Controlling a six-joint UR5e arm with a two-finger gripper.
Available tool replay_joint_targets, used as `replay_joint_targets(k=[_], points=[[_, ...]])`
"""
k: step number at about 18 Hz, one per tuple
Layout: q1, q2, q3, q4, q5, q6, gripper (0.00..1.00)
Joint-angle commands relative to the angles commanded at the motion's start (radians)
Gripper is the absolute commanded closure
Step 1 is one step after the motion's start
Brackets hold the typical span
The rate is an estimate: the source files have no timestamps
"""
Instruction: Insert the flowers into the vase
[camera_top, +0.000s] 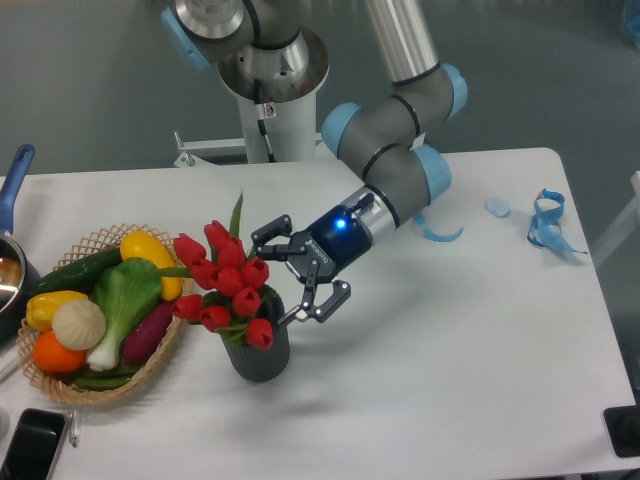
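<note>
Flowers (225, 288) stand with stems down in the vase (259, 350), heads leaning toward the wicker basket (95, 390). Gripper (295, 270) spread wide, just beside the bunch, pinching nothing. Insertion looks done; only clearing away is left.

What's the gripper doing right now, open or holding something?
Gripper: jaws open, holding nothing; the flowers sit in the vase.
</note>
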Motion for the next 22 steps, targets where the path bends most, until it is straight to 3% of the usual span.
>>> replay_joint_targets(k=[2, 6, 10, 12, 15, 18, 22], points=[[0.009, 0.060, -0.008, -0.002, 0.084, -0.003, 0.00], [0.029, 0.121, -0.008, -0.003, 0.259, -0.014, 0.00], [0.092, 0.209, 0.009, -0.005, 0.463, -0.031, 0.00], [0.130, 0.227, 0.046, -0.009, 0.549, -0.040, 0.00], [0.133, 0.259, 0.124, -0.020, 0.578, -0.141, 0.00], [0.138, 0.316, 0.179, -0.139, 0.810, -0.169, 0.00], [0.147, 0.319, 0.288, -0.323, 0.864, -0.166, 0.00]])
